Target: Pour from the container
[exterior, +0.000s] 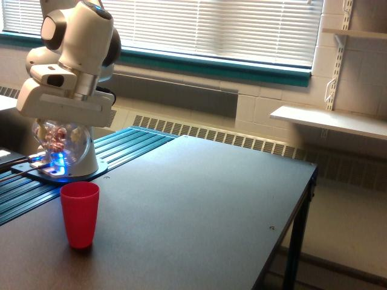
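Gripper [60, 140] pinches the clear container [58, 143] of reddish pieces behind a red cup [79, 214] on the dark table [199, 205]; white blinds [211, 27], a radiator [242, 140] and wall shelves [329, 121] stand behind.

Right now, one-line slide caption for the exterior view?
Panda tool holds a clear container of reddish pieces behind a red cup on the dark table.
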`<state>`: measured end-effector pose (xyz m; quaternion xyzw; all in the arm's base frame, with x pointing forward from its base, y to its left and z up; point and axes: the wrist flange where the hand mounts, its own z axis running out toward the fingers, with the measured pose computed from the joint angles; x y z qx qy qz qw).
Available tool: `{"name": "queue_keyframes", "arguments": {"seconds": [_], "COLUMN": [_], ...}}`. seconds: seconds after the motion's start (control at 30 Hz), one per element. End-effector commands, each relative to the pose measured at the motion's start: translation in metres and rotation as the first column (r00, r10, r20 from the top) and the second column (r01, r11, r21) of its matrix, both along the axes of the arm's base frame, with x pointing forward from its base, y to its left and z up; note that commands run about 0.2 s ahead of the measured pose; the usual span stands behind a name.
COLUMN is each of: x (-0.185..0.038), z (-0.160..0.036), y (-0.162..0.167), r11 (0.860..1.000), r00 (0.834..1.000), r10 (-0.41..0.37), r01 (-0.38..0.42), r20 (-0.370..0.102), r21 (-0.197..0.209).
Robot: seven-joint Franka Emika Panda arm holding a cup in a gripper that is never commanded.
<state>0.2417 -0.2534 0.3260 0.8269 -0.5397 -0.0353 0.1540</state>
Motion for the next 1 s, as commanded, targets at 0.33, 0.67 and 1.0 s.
{"name": "queue_keyframes", "arguments": {"seconds": [0.33,0.67,1.0], "x": [0.003,0.012,0.019], "z": [-0.007,-0.009,-0.008], "y": [0.005,0.01,0.018], "r11": [0.999,0.999,0.999], "r00": [0.995,0.995,0.995], "r10": [-0.049,-0.05,-0.053], "r01": [0.049,0.049,0.052], "r20": [-0.082,-0.083,-0.086], "r21": [-0.004,-0.011,-0.01]}}
